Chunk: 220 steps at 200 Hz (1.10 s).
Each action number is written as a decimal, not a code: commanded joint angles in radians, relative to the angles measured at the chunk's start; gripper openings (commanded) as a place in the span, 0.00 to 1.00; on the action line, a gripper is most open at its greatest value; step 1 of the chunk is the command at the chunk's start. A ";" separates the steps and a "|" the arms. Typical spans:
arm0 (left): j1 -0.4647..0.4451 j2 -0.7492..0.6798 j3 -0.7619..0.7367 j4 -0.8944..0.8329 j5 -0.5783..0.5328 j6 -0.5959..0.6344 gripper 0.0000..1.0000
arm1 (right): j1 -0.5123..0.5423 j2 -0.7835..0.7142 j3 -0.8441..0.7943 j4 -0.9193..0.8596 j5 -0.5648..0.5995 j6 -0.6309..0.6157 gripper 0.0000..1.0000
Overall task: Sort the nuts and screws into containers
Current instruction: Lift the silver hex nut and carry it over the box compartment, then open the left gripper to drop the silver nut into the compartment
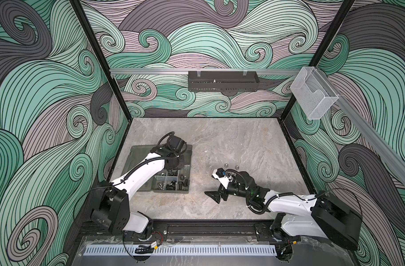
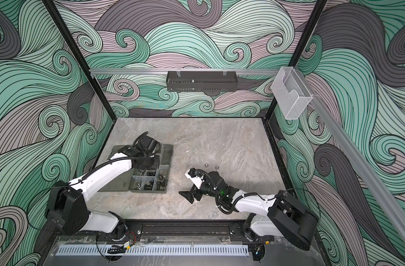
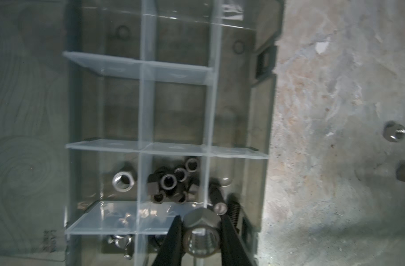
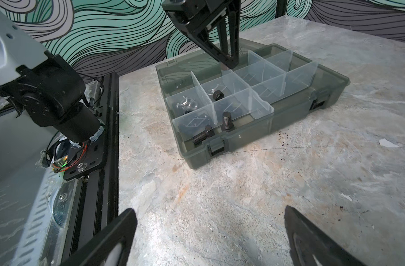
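The grey-green organizer box (image 1: 171, 190) (image 2: 150, 190) (image 4: 243, 142) lies at the table's left, its containers split by clear dividers (image 3: 173, 149). My left gripper (image 3: 200, 222) (image 4: 229, 64) hangs over the box, shut on a silver hex nut (image 3: 201, 235). Below it, one compartment holds black nuts (image 3: 171, 182), another a silver nut (image 3: 123, 182), another wing nuts (image 3: 119, 239). Two black screws (image 4: 201, 135) (image 4: 228, 121) sit in the edge compartment. Two silver nuts (image 1: 226, 165) (image 1: 237, 166) lie loose on the table. My right gripper (image 1: 214, 195) (image 4: 210, 230) is open and empty, low over bare table.
The box's open lid (image 1: 137, 156) lies flat to its left under my left arm. A black perforated tray (image 1: 222, 81) and a white wire-mesh holder (image 1: 312, 92) hang on the walls. A black rail (image 1: 210, 228) runs along the front edge.
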 commanded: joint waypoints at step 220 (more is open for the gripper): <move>0.190 0.208 -0.007 0.008 -0.025 -0.017 0.29 | 0.042 -0.001 -0.024 0.079 0.095 -0.061 0.99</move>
